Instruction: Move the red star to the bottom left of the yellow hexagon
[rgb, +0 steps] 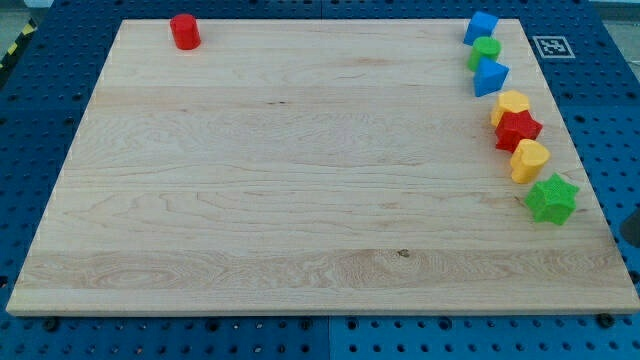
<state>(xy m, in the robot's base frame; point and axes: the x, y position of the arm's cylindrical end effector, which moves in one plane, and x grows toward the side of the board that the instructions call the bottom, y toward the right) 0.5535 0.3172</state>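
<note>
The red star (518, 129) is sitting near the bench's (300, 200) right edge in the view, wedged touching between the yellow hexagon (511, 105) above and another yellow block (529, 159) below, while my tip is partly showing at the right edge of the view, to the star's lower right.
</note>
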